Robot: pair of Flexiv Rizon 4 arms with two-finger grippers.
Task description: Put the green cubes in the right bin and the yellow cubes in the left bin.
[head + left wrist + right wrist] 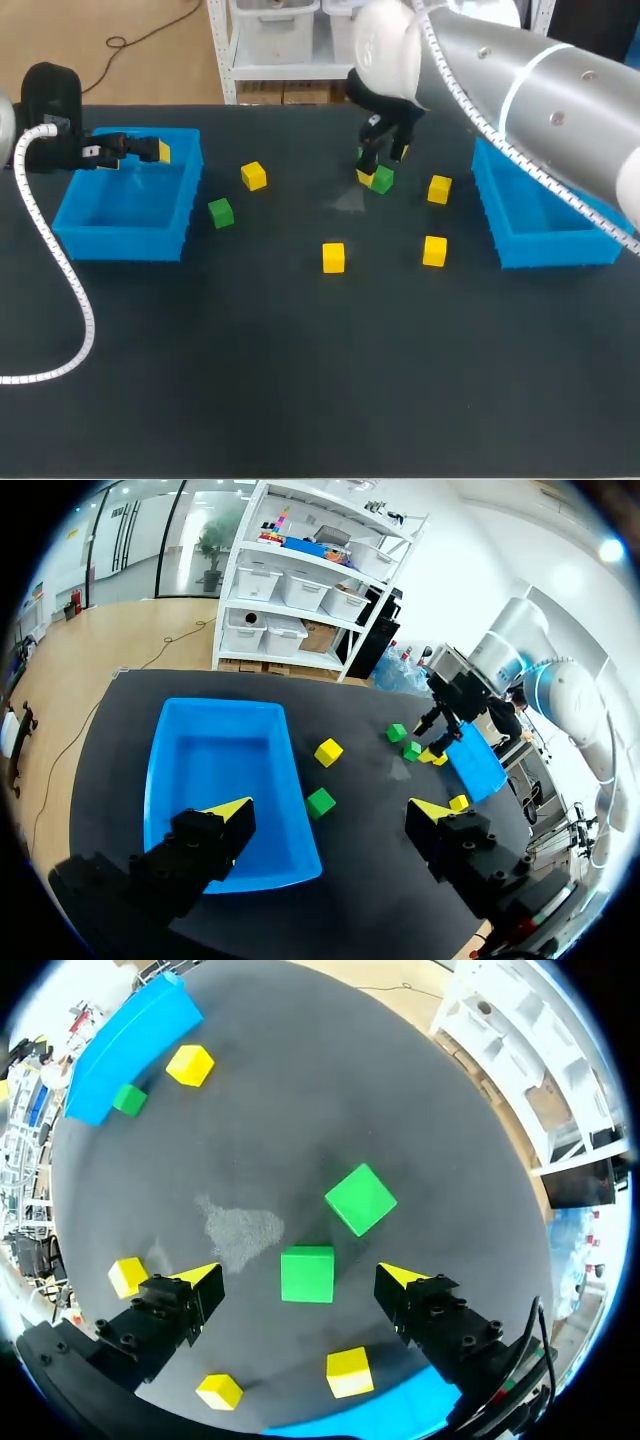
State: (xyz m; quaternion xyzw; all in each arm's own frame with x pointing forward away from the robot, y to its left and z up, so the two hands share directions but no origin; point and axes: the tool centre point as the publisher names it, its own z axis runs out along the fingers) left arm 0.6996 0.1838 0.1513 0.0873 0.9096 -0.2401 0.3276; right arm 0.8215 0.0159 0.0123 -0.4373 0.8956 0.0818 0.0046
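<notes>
Directly below the right tool (298,1278), a green cube (307,1272) sits flat, square-on.

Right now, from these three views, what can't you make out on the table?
Head view: the right arm covers the far end of the right bin.
Head view: the right claw mostly hides the farther green cube.
Right wrist view: the right bin is cut off by the view's edge.
Left wrist view: one finger of the left claw covers a near corner of the left bin.
</notes>
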